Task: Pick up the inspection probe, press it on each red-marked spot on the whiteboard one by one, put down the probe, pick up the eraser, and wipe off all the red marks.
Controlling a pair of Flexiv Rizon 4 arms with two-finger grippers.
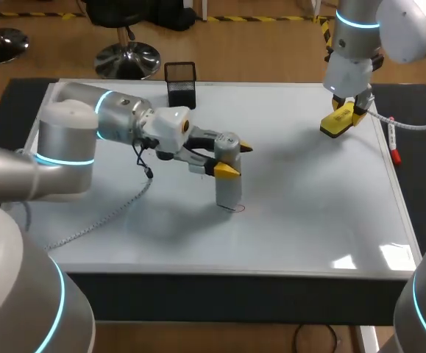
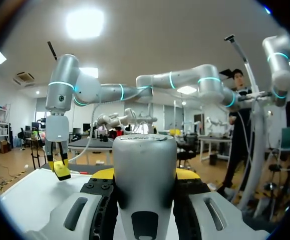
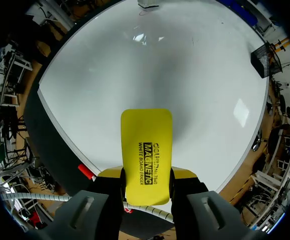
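Left end effector [image 1: 235, 159]: centre of the head view, and its 2 yellow tips are pinching the inspection probe [image 1: 229, 180] from both sides.
Inspection probe: grey and upright, with its base down on the whiteboard [image 1: 308, 198] just left of centre. In the left wrist view the inspection probe [image 2: 145, 170] fills the gap between the fingers.
Red mark [image 1: 239, 208]: faint, right at the probe's foot. I cannot tell whether the base covers part of it.
Right end effector [image 1: 343, 118]: upper right of the head view, clamped on the eraser [image 1: 336, 125].
Eraser: yellow, held over the whiteboard's far right corner. In the right wrist view the eraser [image 3: 147, 155] sits gripped between both fingers.
Mesh holder [image 1: 181, 82]: black, upper middle, at the whiteboard's far edge.
Marker [image 1: 393, 143]: red-capped, lying along the whiteboard's right edge.
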